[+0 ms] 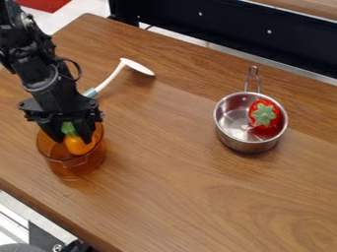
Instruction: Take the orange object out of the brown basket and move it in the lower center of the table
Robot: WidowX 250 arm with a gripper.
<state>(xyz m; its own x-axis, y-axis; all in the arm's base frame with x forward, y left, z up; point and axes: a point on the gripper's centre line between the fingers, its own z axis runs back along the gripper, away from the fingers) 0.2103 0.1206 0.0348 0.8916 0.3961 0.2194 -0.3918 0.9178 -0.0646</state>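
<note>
Camera view: inside the brown basket [71,166], near the lower-left edge of the surface [164,197], the orange object [78,146] is seen right under the claw [72,137], whose grip, apart or clamped, cannot be told.

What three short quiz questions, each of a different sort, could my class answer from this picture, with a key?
1. True or false: the orange object is inside the amber container, below the gripper's body.
2. What is in the metal pan? (a) a sponge; (b) a red object with a green top; (c) a blue cup.
3. Fill in: of the white utensil and the pan, the ____ lies closer to the container.

Key: 1 true; 2 b; 3 utensil.
</note>
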